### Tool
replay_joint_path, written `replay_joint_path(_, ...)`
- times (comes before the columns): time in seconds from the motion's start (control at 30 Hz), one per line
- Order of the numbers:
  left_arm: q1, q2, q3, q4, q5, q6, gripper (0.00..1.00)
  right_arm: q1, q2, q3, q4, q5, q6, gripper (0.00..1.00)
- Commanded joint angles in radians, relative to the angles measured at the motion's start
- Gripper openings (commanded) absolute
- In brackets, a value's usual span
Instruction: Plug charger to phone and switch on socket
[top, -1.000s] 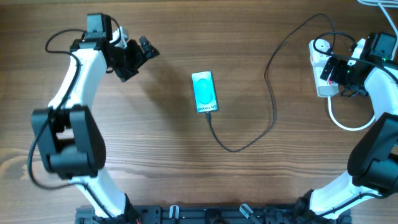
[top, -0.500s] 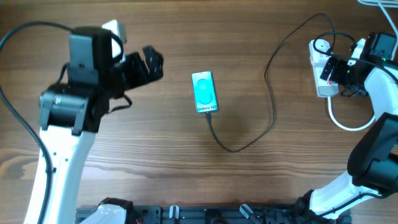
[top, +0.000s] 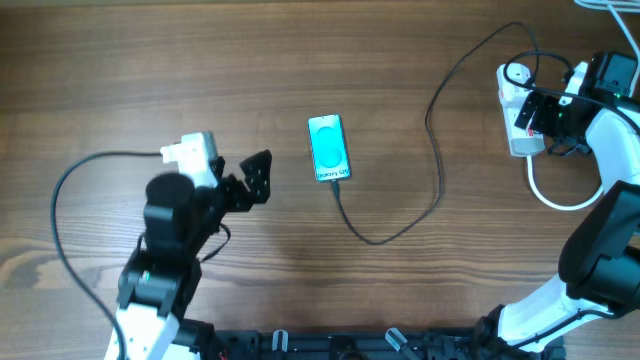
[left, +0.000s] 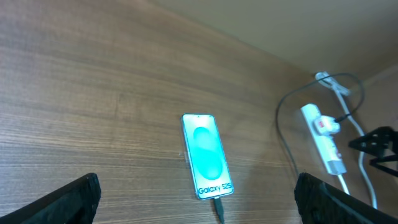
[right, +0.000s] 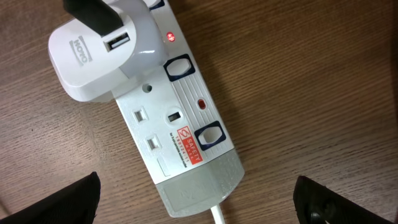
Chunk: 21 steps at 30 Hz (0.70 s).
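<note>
The phone (top: 329, 148) lies face up mid-table with a turquoise screen; it also shows in the left wrist view (left: 206, 155). The black charger cable (top: 437, 150) has its tip in the phone's near end (left: 218, 206) and runs right toward the socket (top: 516, 112). The socket is a white power strip with a white adapter (right: 99, 50) plugged in and a small red light lit (right: 170, 37). My left gripper (top: 255, 175) is open and empty, left of the phone. My right gripper (right: 199, 205) is open and empty, just above the socket's cord end.
The thick white cord (top: 552, 192) loops from the socket toward the table's right edge. The black cable arcs over the wood between phone and socket. A dark rail (top: 330, 345) runs along the front edge.
My left arm has swung from the far left toward the front, and its gripper now sits higher, near the phone's left side. The right arm, phone and cable have not moved.
</note>
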Motion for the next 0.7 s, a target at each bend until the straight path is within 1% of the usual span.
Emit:
replay_joint_path(0.0,-0.003,-0.206,-0.106,0.055,-0.011,0.009,1.00,0.000,0.003,-0.004,0.002,0.014,-0.011,1.00)
replay_joint_path(0.07,-0.003,-0.326,-0.155,0.068,-0.027,0.010,1.00,0.000,0.003,-0.004,0.002,0.014,-0.012,1.00)
replay_joint_path(0.1,-0.003,-0.407,-0.175,0.067,-0.036,0.032,1.00,0.000,0.003,-0.004,0.002,0.014,-0.012,1.00)
replay_joint_path(0.17,-0.003,-0.513,-0.190,0.064,-0.037,0.058,1.00,0.000,0.003,-0.004,0.002,0.014,-0.012,1.00)
replay_joint_path(0.27,-0.003,-0.608,-0.190,0.055,-0.036,0.080,1.00,0.000,0.003,-0.004,0.002,0.014,-0.012,1.00)
replay_joint_path(0.43,-0.003,-0.781,-0.190,-0.031,-0.053,0.085,1.00,0.000,0.003,-0.004,0.002,0.014,-0.012,1.00)
replay_joint_path(0.6,-0.003,-0.798,-0.211,-0.027,-0.060,0.085,1.00,0.000,0.003,-0.004,0.002,0.014,-0.012,1.00)
replay_joint_path(0.67,-0.003,-0.798,-0.246,0.021,-0.067,0.085,1.00,0.000,0.003,-0.004,0.002,0.014,-0.012,1.00)
